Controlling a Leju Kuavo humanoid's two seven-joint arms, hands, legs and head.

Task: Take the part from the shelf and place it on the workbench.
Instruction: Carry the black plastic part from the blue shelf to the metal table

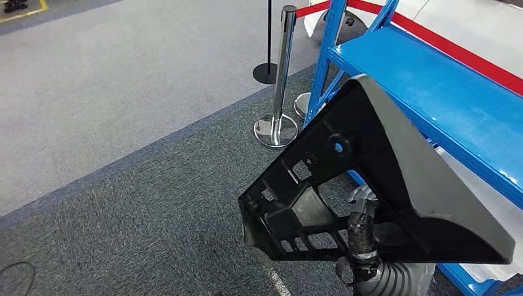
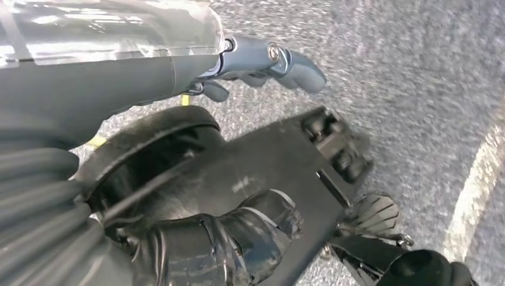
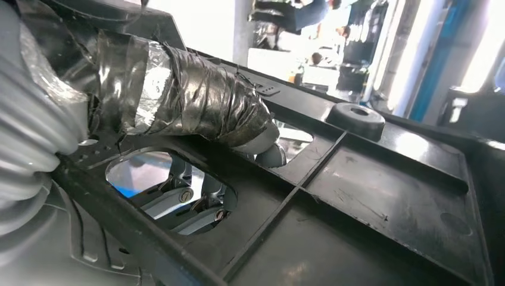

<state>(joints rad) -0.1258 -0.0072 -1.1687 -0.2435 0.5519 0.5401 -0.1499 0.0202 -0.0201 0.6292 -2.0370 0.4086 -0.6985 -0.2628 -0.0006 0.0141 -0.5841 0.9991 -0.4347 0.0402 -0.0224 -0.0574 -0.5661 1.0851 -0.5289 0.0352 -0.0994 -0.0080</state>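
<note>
So the part (image 1: 370,179) is already off the shelf (image 1: 432,86) and up in the air, carried by the right hand (image 1: 362,237). It's a big black plastic piece, ribbed on the inside with square cutouts and a smooth curved skin on the far side. In the head view its long axis runs on a diagonal, from the wide end up near the shelf's front edge down to the narrower end over the dark carpet (image 1: 123,234). The right hand has it from underneath near the middle; in the right wrist view the taped thumb (image 3: 196,95) is laid across a rib and the fingers (image 3: 190,199) poke through a cutout from behind, so that's a proper wrap-around hold.

The left hand (image 2: 262,59) hangs low over the carpet with its fingers loosely out and nothing in them.

The bench is out of frame here. The part sticks out a long way forward and up from the hand, with the blue shelf close on the right, so my guess is any turn toward the bench has to swing that wide end clear of the shelf edge and the stanchion (image 1: 280,74) first.
</note>
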